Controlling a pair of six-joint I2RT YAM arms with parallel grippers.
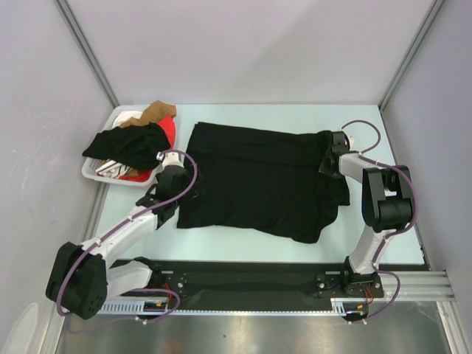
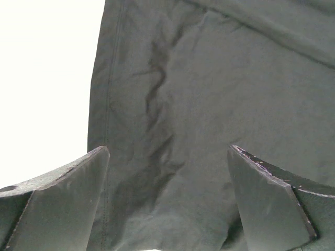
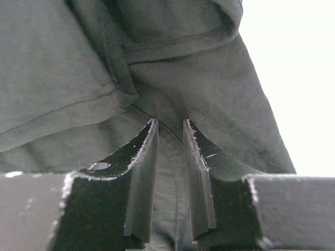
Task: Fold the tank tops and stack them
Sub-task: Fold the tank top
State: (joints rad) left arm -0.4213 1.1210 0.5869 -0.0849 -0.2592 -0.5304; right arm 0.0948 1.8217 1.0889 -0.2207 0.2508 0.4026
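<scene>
Your right gripper (image 3: 170,124) stands narrow around the black tank top's (image 1: 258,177) far-right edge — hold unclear, it may slip; left gripper (image 2: 167,148) gapes, released.

Matt cloth tank top (image 1: 258,177), plastic basket (image 1: 96,175)

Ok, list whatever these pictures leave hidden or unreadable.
- Red tank top: top view, mostly buried in the white basket under a dark garment.
- Black tank top: top view, its far right corner hidden by the right end effector.
- Right wrist view: whether the narrow jaws actually pinch the fabric cannot be told.
- Both wrist views: table washed out white, no detail.
</scene>
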